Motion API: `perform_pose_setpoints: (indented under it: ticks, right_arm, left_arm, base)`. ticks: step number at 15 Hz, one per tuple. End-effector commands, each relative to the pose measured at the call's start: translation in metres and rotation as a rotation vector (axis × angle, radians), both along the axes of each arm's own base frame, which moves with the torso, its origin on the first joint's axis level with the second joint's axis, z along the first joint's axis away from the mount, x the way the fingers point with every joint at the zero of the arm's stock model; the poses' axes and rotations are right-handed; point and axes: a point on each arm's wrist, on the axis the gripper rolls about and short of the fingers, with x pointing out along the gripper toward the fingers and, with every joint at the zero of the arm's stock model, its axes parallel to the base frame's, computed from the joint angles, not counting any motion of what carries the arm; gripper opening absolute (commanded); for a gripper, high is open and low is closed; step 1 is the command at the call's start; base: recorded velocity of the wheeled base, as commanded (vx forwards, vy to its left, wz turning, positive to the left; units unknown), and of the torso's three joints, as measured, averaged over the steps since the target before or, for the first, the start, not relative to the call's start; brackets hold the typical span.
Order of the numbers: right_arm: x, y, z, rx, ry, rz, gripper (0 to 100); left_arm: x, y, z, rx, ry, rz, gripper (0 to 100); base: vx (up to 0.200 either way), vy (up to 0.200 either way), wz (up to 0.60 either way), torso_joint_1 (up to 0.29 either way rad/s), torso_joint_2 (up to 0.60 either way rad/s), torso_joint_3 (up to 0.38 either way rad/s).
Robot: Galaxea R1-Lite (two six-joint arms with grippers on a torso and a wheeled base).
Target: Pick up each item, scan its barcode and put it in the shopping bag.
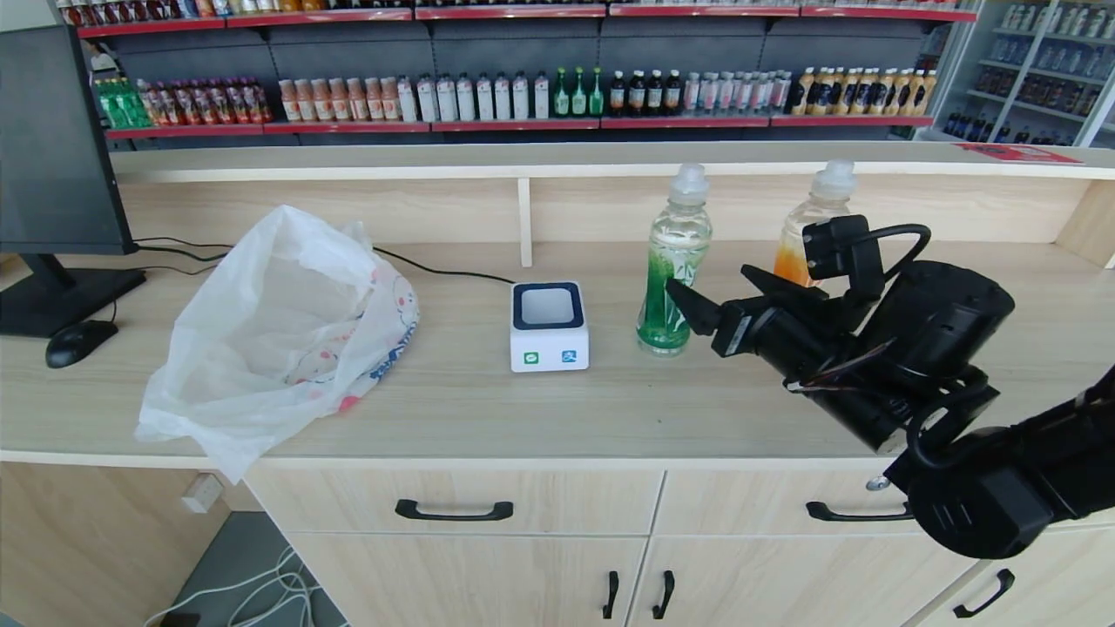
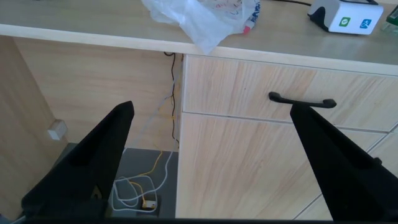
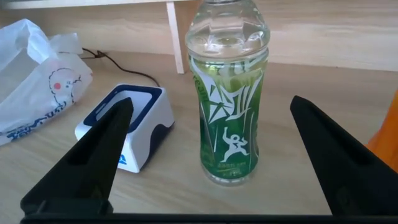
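My right jaws are wide open and empty, facing the clear green-labelled plastic bottle point(image 3: 228, 112), which stands upright on the wooden tabletop point(image 1: 488, 409) near the white box scanner point(image 1: 548, 325). Hazard: an off-centre approach could knock this tall bottle into the neighbouring orange-drink bottle point(image 1: 806, 235).

Premises inspected from my post: a shop, a small convenience store, seen from its checkout. Beyond my bench point(image 1: 540, 418) run red-edged shelves point(image 1: 514, 124) stocked with rows of bottled drinks point(image 1: 488, 96), and a white-framed drinks cooler point(image 1: 1045, 78) stands at the far right. On the bench are till fittings: a barcode scanner point(image 1: 549, 326), a monitor point(image 1: 52, 131) with a mouse point(image 1: 80, 341), and a thin plastic shopping bag point(image 1: 279, 331).
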Motion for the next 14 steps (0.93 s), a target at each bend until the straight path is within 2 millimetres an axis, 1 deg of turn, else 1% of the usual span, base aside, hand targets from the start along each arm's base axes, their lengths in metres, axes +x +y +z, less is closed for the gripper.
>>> perform_pose_setpoints:
  ticks: [1, 3, 9, 10, 14]
  right_arm:
    - [0.012, 0.008, -0.01, -0.006, 0.016, -0.01, 100]
    - [0.017, 0.013, -0.013, 0.007, 0.022, -0.058, 100]
    - [0.037, 0.018, -0.021, 0.009, 0.021, -0.076, 100]
    - [0.04, 0.017, -0.022, 0.01, 0.02, -0.084, 100]
    - [0.055, 0.0, -0.025, 0.011, 0.016, -0.136, 100]
  left_arm:
    - [0.0, 0.0, 0.0, -0.001, 0.001, 0.0, 100]
    - [0.0, 0.0, 0.0, -0.001, 0.001, 0.0, 100]
    - [0.0, 0.0, 0.0, -0.001, 0.001, -0.002, 100]
    - [0.0, 0.0, 0.0, -0.001, -0.002, 0.001, 100]
    - [0.0, 0.0, 0.0, -0.001, -0.002, 0.0, 100]
  base:
    - [0.0, 0.0, 0.0, 0.0, 0.0, 0.0]
    - [0.0, 0.0, 0.0, 0.0, 0.0, 0.0]
    - [0.0, 0.0, 0.0, 0.0, 0.0, 0.0]
    - [0.0, 0.0, 0.0, 0.0, 0.0, 0.0]
    - [0.0, 0.0, 0.0, 0.0, 0.0, 0.0]
